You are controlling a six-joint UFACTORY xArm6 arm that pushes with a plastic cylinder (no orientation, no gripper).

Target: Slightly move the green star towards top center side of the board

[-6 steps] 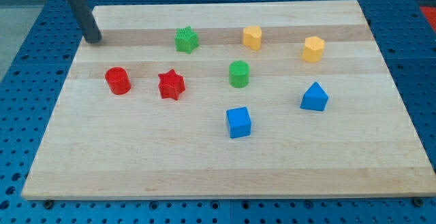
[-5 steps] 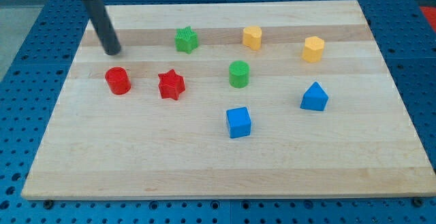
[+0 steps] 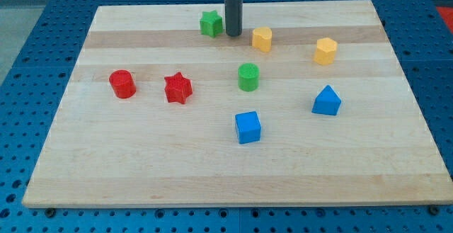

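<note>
**Q:** Where do you stand?

**Me:** My tip rests on the board near the view's top centre, just beside the green star, on its right. I can't tell whether they touch. It's a bare rod, so it holds nothing.

**Q:** And the star?

**Me:** Close to the board's top edge, a little left of centre. I judge the move largely made.

**Q:** What might spoil it?

**Me:** Pushing further up could send the star off the top edge. Sliding left would knock it away from centre. Swinging right, I'd hit the yellow block nearby. Coming straight down the view, I'd run into the green cylinder.
</note>
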